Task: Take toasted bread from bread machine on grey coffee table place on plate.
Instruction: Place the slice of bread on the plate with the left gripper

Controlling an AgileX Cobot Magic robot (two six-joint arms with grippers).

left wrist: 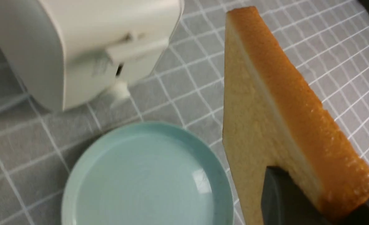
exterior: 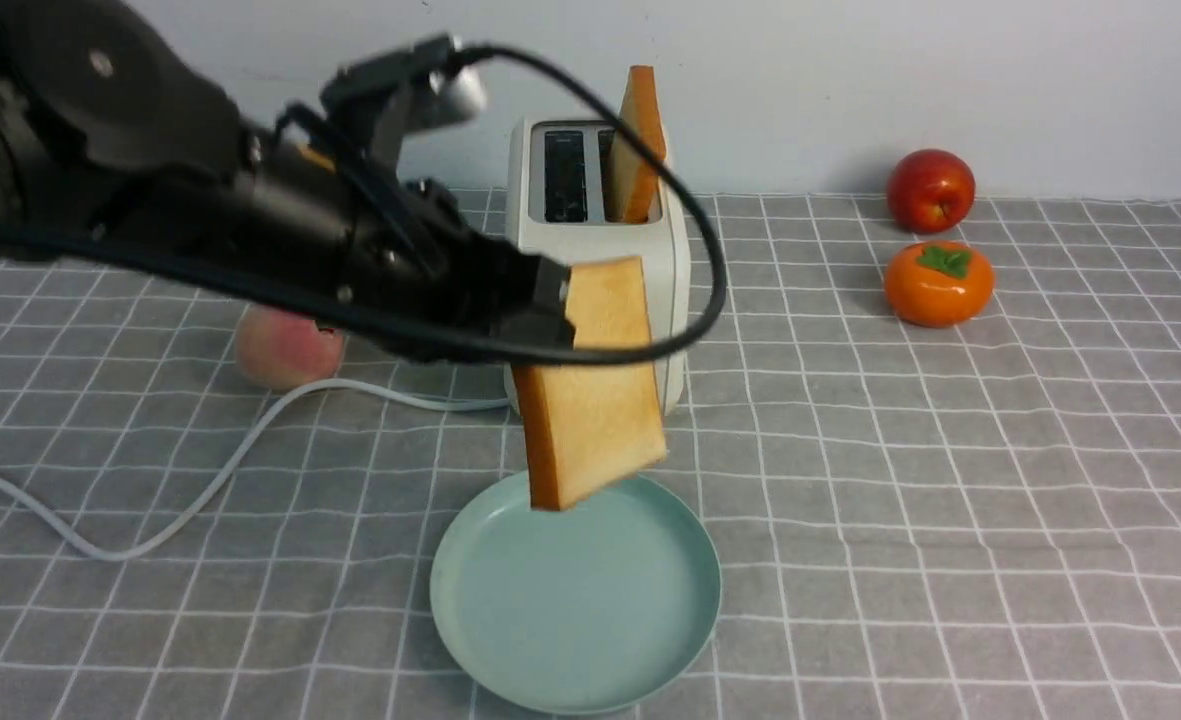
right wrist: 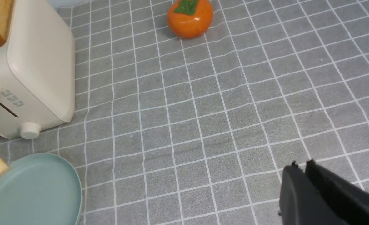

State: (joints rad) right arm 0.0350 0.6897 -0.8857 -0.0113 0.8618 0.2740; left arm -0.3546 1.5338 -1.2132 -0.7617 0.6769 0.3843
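My left gripper (exterior: 550, 305) is shut on one slice of toasted bread (exterior: 595, 385) and holds it on edge well above the height of the mint-green plate (exterior: 575, 610). In the left wrist view the slice (left wrist: 265, 106) sits between the jaws beside the plate (left wrist: 140, 178). A second slice (exterior: 640, 140) stands in the right slot of the bread machine (exterior: 595, 250) behind the plate. My right gripper (right wrist: 301, 165) is shut and empty over bare grey checked cloth (right wrist: 221, 125). It does not show in the front view.
A red apple (exterior: 930, 190) and an orange persimmon (exterior: 938, 283) sit at the back right. A peach (exterior: 285, 350) lies left of the toaster, partly behind my left arm. The white power cord (exterior: 210, 480) runs across the cloth at the left.
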